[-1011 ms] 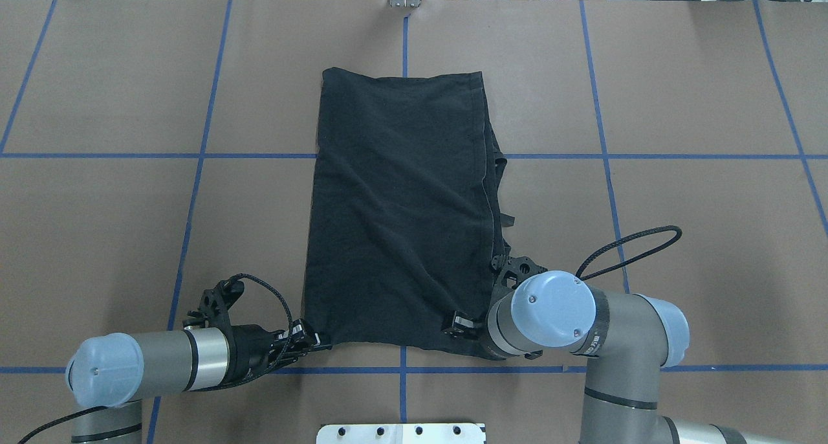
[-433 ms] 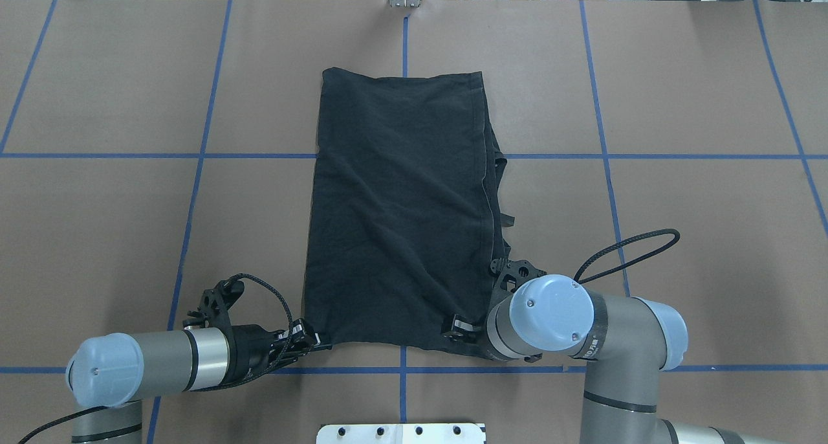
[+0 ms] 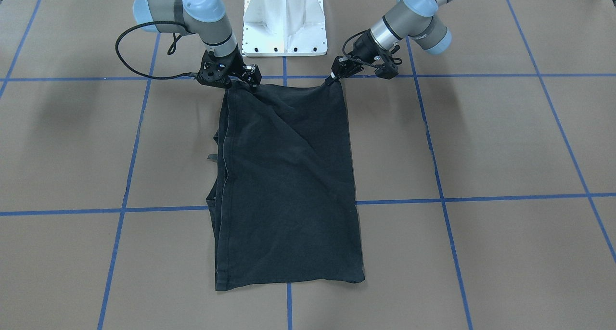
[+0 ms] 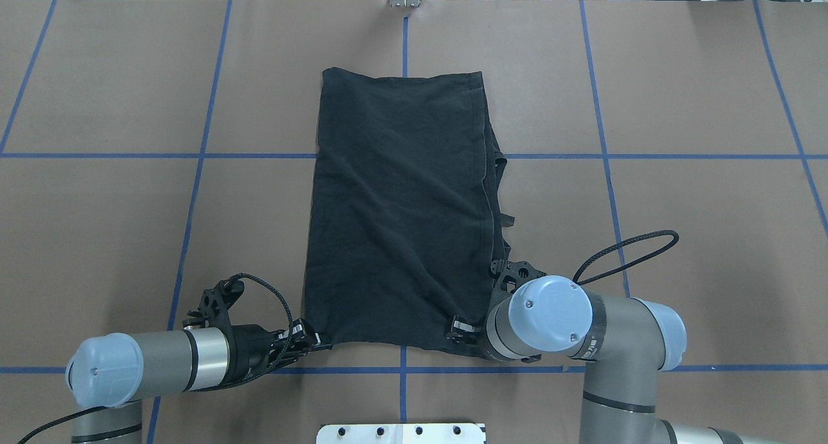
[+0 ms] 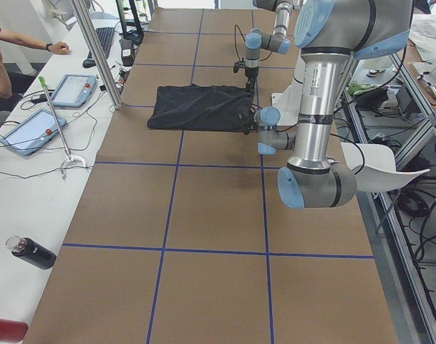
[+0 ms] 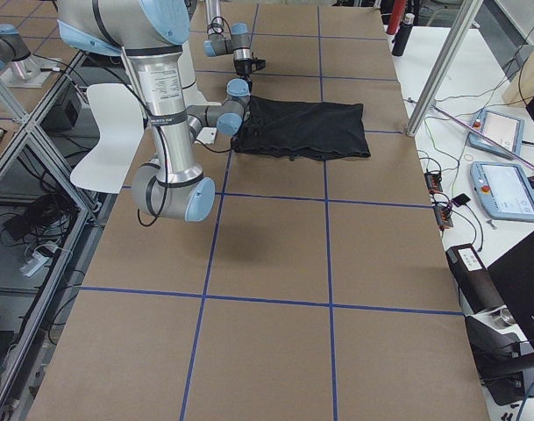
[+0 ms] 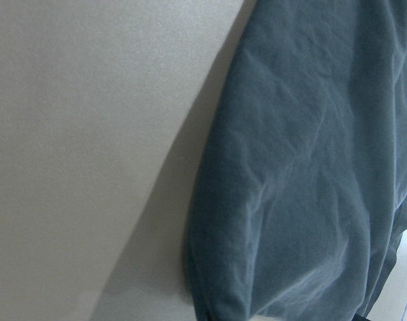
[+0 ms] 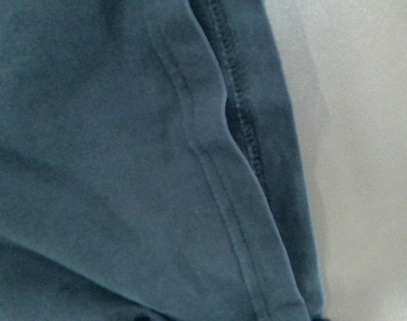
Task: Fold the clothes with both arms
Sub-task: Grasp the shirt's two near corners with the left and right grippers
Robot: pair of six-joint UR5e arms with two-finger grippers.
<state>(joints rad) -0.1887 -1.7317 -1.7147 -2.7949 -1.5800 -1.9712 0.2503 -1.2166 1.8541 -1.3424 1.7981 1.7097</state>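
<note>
The black T-shirt [image 4: 398, 204] lies flat on the brown table, folded lengthwise into a tall rectangle, with layered hems along its right edge; no logo shows. In the front-facing view the shirt [image 3: 288, 176] has both robot-side corners drawn up to the grippers. My left gripper [image 4: 317, 344] [image 3: 332, 81] is shut on the near left corner. My right gripper [image 4: 460, 328] [image 3: 250, 81] is closing on the near right corner, its wrist pointing down. Both wrist views are filled by the dark fabric [image 7: 303, 167] [image 8: 123, 167], with pale table beside it.
The white pedestal base [image 3: 285, 17] stands just behind the shirt's near edge. Blue tape lines grid the table [image 4: 679, 94]. Side benches hold tablets [image 5: 71, 89] [image 6: 503, 189], a dark bottle [image 5: 31, 252] and cables; a person's arm [image 5: 24, 39] rests at one.
My right wrist has shifted a little toward the robot's base. The left arm and the shirt have not visibly moved.
</note>
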